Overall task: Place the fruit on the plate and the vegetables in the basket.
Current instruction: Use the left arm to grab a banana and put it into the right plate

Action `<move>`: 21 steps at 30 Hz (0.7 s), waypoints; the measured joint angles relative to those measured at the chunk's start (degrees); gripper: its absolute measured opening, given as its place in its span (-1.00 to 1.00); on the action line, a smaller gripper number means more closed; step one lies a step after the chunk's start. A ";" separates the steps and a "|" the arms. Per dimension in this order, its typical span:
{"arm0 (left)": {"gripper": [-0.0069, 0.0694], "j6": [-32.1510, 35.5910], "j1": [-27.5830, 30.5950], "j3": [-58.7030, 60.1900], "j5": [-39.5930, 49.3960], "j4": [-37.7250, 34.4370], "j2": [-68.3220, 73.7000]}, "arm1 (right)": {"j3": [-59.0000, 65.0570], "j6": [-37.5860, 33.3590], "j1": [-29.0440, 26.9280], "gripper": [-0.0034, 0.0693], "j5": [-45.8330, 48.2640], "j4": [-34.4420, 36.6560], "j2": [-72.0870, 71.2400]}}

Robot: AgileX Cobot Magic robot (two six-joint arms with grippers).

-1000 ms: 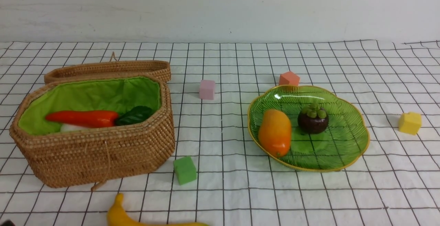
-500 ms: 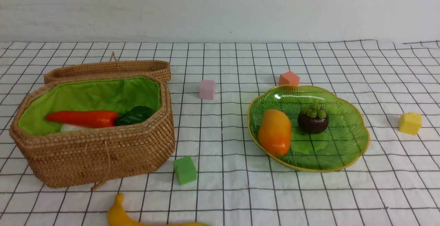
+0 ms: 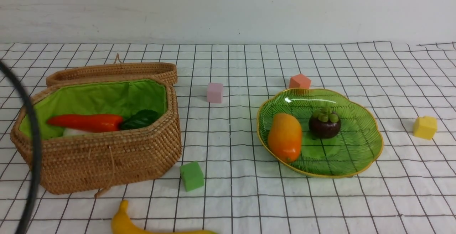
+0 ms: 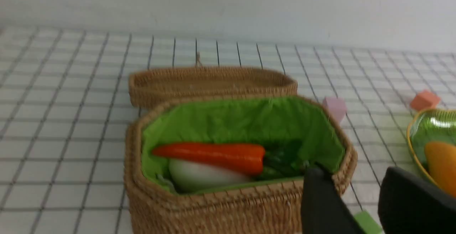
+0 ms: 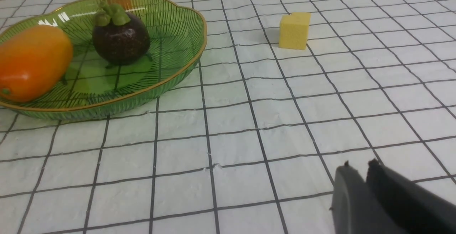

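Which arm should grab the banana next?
Left, probably. The banana lies near the basket, on the robot's left; the left gripper is open beside that basket. The right gripper sits shut on the near side of the plate.

Basket [image 3: 107, 155] left, plate [image 3: 356, 138] right, banana [image 3: 124, 223] in front.

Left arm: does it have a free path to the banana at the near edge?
Probably yes. The banana lies alone on the cloth, apart from the basket and green cube, nothing covering it. The left gripper looks open and empty.
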 joint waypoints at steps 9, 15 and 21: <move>-0.19 14.53 -9.98 -0.07 6.78 -13.00 23.07 | 0.00 0.00 0.00 -0.64 0.00 0.00 0.00; -0.19 34.04 -23.27 -0.18 10.20 -8.88 31.10 | 0.00 0.00 0.00 -0.61 0.00 0.00 0.00; -0.04 44.12 -29.11 -0.30 5.52 -4.65 40.38 | 0.00 0.01 0.00 -0.59 0.00 0.00 0.00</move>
